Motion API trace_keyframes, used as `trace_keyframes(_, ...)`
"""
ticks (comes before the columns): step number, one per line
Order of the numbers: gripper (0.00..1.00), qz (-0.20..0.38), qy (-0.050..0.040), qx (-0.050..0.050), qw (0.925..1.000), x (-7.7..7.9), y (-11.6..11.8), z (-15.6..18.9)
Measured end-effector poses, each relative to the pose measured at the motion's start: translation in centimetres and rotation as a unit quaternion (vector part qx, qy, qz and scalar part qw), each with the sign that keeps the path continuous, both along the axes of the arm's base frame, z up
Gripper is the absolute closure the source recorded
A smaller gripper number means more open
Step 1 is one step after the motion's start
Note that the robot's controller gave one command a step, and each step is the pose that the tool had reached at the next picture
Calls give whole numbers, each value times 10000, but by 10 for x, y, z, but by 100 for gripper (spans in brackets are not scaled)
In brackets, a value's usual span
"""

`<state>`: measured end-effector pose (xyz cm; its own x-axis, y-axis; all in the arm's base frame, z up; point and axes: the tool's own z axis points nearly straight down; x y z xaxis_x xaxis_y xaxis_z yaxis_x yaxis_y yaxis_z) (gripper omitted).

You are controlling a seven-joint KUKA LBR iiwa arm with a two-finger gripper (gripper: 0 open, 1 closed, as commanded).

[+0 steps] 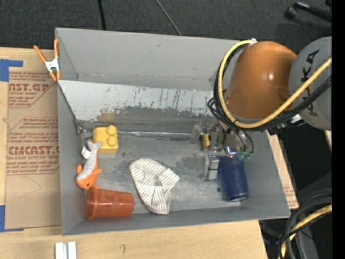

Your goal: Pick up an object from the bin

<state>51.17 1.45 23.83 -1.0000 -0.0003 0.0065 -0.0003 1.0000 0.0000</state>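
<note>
1. The grey metal bin [140,58] has a scuffed floor, with loose things spread along its left and front sides.
2. The arm's orange cover [259,80] bulges over the bin's 2 o'clock corner, ringed by yellow and black cables. It hides the wrist beneath it and part of the right wall.
3. A crumpled striped cloth [154,183] lies at the floor's 6 o'clock. It is at about 8 o'clock from the pincer and apart from it.
4. A dark blue cylinder [233,179] lies at the floor's 4 o'clock, just beside the pincer on its 4 o'clock side. Its upper end runs under the wrist's cables, and I cannot tell if it touches the pincer.
5. An orange cup [109,204] lies on its side in the 7 o'clock corner.
6. The pincer [213,166] hangs low over the floor at the bin's 3 o'clock. Whether it is open or closed, or grips anything, cannot be made out among the wiring.
7. A yellow block [105,139] sits at 10 o'clock, near the back wall's foot.
8. A small orange-and-white toy [89,169] lies between the block and the cup, its shape hard to read.
</note>
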Motion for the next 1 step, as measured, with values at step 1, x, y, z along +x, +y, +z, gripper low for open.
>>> trace_keyframes(1,0,0,-40,1,10000,2,0,4)
